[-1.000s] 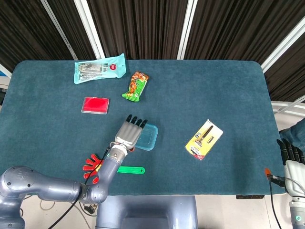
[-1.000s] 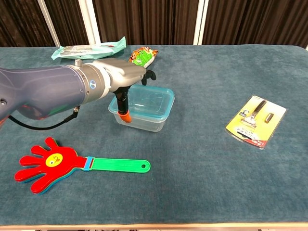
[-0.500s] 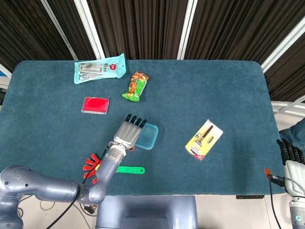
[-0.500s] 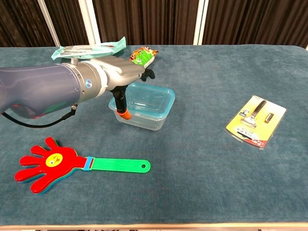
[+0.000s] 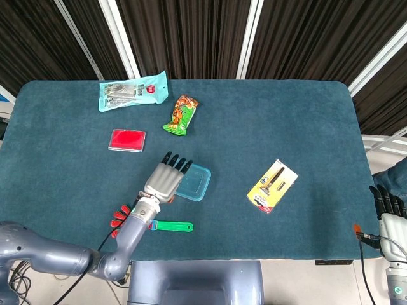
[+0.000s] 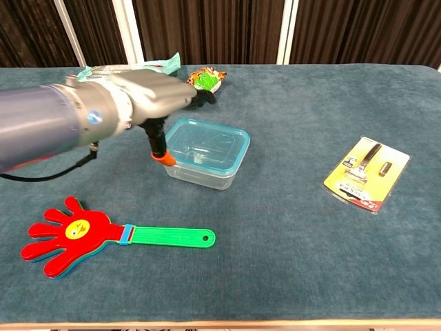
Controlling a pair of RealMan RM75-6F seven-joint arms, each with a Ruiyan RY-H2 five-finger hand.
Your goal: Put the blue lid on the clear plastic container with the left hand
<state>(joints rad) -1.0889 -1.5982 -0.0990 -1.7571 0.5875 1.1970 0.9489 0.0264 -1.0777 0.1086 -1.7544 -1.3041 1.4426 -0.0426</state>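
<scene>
The left hand [image 6: 148, 96] lifts off the blue lid [image 6: 207, 142] and draws back toward the robot. The lid now lies mostly uncovered, just right of the hand.

At your near left lies a hand-shaped clapper [image 6: 76, 236]; your far side holds a teal packet [image 5: 133, 91], a snack bag [image 5: 181, 115], a red case [image 5: 127, 140]; a carded razor [image 5: 272, 185] lies right.

The left hand [image 5: 164, 180] hovers palm down, fingers [image 5: 177, 162] stretched flat toward the far side and holding nothing. The right hand [image 5: 388, 211] sits at the near right edge, fingers pointing away.
</scene>
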